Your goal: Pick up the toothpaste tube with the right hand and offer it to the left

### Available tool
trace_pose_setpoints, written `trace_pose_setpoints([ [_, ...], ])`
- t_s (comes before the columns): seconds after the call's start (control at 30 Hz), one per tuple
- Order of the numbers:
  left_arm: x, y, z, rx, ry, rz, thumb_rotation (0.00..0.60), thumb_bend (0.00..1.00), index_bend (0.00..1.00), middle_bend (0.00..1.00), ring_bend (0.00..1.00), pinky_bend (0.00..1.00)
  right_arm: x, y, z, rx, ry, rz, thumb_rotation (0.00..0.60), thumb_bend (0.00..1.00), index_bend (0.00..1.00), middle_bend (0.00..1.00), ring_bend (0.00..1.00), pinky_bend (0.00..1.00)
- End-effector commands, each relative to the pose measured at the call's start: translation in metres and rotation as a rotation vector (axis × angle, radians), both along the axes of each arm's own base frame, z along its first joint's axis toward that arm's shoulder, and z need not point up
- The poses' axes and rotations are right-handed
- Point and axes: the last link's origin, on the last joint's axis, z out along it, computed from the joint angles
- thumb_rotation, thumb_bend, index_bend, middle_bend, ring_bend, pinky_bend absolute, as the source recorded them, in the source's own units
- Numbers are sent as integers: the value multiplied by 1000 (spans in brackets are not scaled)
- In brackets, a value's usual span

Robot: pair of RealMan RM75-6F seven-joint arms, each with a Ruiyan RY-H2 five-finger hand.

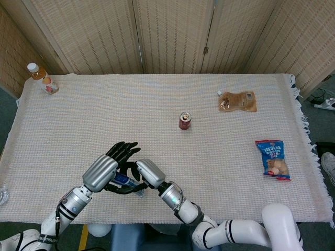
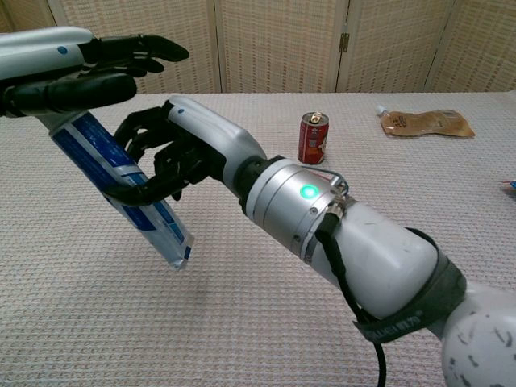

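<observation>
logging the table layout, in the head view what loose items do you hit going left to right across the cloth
drink bottle -> soda can -> brown pouch -> blue snack bag. The toothpaste tube, held off the cloth by the right hand, is left out.
</observation>
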Motion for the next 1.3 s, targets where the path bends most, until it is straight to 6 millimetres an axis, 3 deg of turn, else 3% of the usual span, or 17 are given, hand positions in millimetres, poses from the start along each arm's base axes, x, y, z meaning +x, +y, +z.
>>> trace_pose_setpoints([
  [0.03, 0, 1, 1, 4, 2, 7, 88, 101, 7, 44, 0, 0, -2, 0, -1, -3, 17, 4, 600, 729, 845, 743, 764, 667],
  [0.27, -4, 5, 18, -18, -126, 58, 91, 105, 7, 44, 0, 0, -33, -8, 10, -20, 159, 29, 600, 728, 845, 721, 749, 663],
  [0.4, -19, 11, 29, -16, -161, 96, 87, 107, 7, 44, 0, 0, -56, -19, 26, -128, 343, 80, 600, 729, 824, 695, 717, 636],
  [0.57, -36, 16, 33, 29, -125, 127, 87, 107, 7, 44, 0, 0, -71, -30, 39, -200, 600, 158, 600, 728, 735, 641, 681, 586],
  [0.83, -59, 17, 23, 88, -27, 173, 87, 107, 1, 44, 0, 0, -86, -38, 25, -217, 902, 206, 600, 728, 628, 466, 573, 464],
  [0.93, -63, 17, 24, 95, -29, 189, 90, 107, 0, 44, 0, 0, -89, -38, 18, -200, 962, 206, 600, 728, 403, 360, 450, 399],
  [1.0, -66, 17, 25, 102, -25, 196, 90, 107, 0, 44, 0, 0, -88, -37, 18, -181, 951, 187, 600, 728, 149, 215, 326, 339],
  [1.07, -69, 18, 26, 112, -21, 203, 90, 107, 0, 44, 0, 0, -85, -37, 22, -178, 918, 170, 600, 728, 26, 103, 236, 282],
  [1.17, -76, 19, 29, 126, -14, 223, 89, 107, 0, 44, 0, 0, -84, -36, 37, -204, 853, 149, 600, 729, 0, 27, 163, 235],
  [1.23, -83, 20, 33, 136, 2, 252, 95, 107, 0, 44, 0, 0, -89, -35, 55, -230, 813, 124, 600, 729, 0, 30, 160, 232],
  [1.3, -90, 21, 37, 153, 37, 278, 160, 107, 0, 43, 0, 0, -97, -33, 74, -270, 780, 95, 600, 729, 0, 73, 195, 233],
])
